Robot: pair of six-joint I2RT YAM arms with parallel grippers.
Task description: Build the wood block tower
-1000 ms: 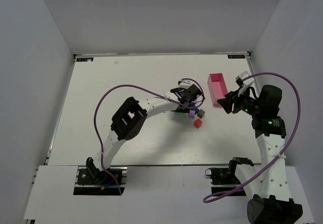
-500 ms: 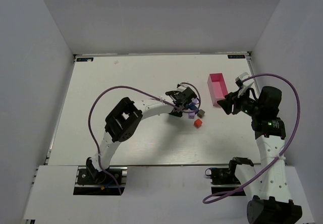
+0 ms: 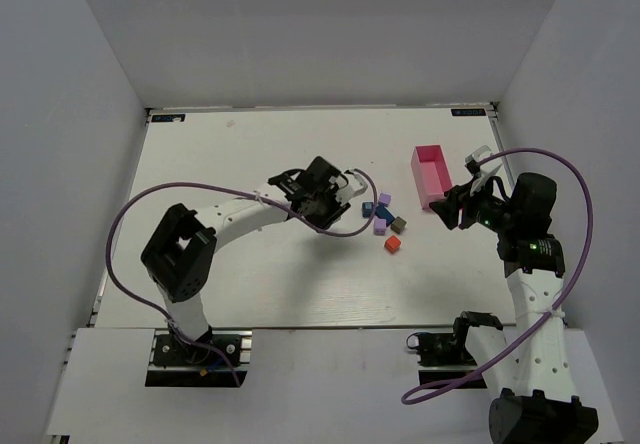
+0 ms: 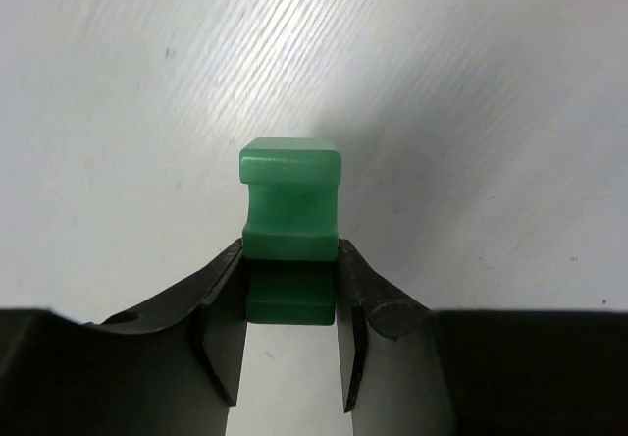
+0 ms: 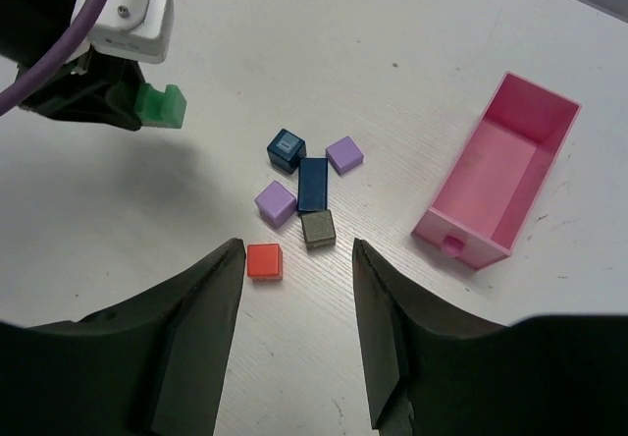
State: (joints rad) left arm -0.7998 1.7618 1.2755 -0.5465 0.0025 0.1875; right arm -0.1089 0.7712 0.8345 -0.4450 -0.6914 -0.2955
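- Left wrist view first: the left gripper (image 4: 289, 303) is clamped on a green notched wooden block (image 4: 290, 205). The jaws pinch its near end and the block juts out past the fingertips.
- Under it lies the white bench (image 4: 471, 112). From the right wrist camera, the green piece looks carried clear of the surface, I judge, and well apart from the other pieces.
- Over to the right gripper (image 5: 296, 259): its jaws are spread wide with nothing between them, and it hovers above the loose pieces.
- Down there sit a red wooden cube (image 5: 263, 260), a grey-brown wooden cube (image 5: 318, 229) and a dark blue oblong block (image 5: 313, 183). With them are a dark blue cube (image 5: 286, 148), a light purple cube (image 5: 276, 203) and a second light purple cube (image 5: 344, 154).
- They're clustered flat on the bench, several touching, and none sits on top of another.
- A pink rectangular open box (image 5: 496, 171) sits near the cluster.
- Progress call: there's no tower yet. One block is in hand, nothing is stacked, and picking a base spot and stacking every piece look left to do.
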